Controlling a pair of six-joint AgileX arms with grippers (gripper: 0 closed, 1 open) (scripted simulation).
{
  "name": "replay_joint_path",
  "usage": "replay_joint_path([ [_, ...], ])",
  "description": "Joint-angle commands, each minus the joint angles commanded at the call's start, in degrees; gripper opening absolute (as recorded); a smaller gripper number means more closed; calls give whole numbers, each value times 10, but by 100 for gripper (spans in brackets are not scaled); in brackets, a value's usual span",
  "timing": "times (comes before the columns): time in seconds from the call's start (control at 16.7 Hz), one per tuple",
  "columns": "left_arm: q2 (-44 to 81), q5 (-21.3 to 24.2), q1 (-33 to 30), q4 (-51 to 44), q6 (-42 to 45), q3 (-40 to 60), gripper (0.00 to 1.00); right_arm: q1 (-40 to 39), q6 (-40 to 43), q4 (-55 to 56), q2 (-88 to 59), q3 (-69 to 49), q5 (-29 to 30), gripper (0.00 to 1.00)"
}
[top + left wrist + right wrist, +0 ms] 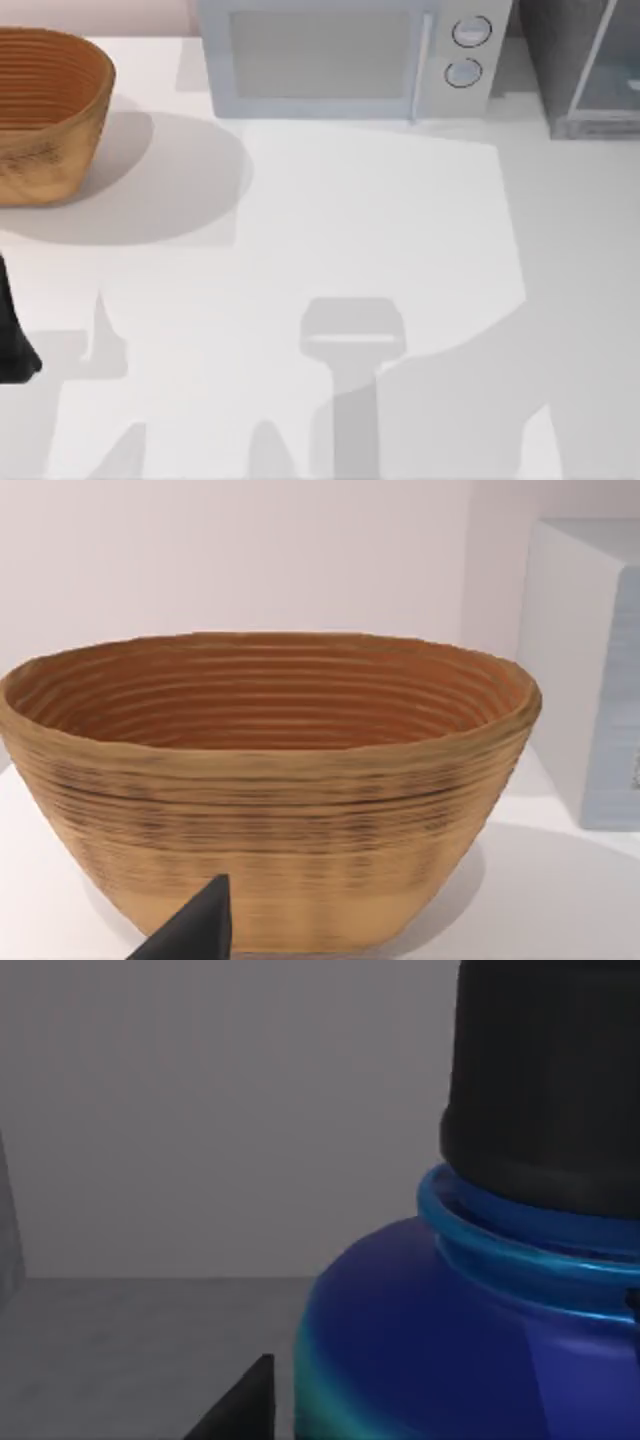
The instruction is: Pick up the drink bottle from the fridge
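One dark fingertip (240, 1405) of the right tool shows just beside the drink bottle (420, 1340), whose glossy blue rounded shoulder and black cap stand on a grey floor before a plain grey wall; whether that tool is spread or pinching cannot be told. The fridge (590, 70), dark grey with a glass door, sits at the worktop's (380, 220) far right, beside the light grey microwave (340, 55). A ribbed woven basket (270, 780) stands far left, the left tool's tip (195, 930) near it.

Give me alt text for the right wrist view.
A blue drink bottle with a black cap looms very close, standing on a dark grey floor before a plain grey wall. One dark fingertip of the right gripper juts in beside it.
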State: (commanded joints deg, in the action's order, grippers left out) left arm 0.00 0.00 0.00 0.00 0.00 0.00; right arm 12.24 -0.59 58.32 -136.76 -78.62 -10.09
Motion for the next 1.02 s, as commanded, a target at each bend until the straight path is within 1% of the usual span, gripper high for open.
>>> replay_joint_path([
  [0.54,0,0,0,0,0,0,100,0,0,0,0,0,0,2],
  [0.6,0,0,0,0,0,0,100,0,0,0,0,0,0,0],
  [1.02,0,0,0,0,0,0,100,0,0,0,0,0,0,0],
])
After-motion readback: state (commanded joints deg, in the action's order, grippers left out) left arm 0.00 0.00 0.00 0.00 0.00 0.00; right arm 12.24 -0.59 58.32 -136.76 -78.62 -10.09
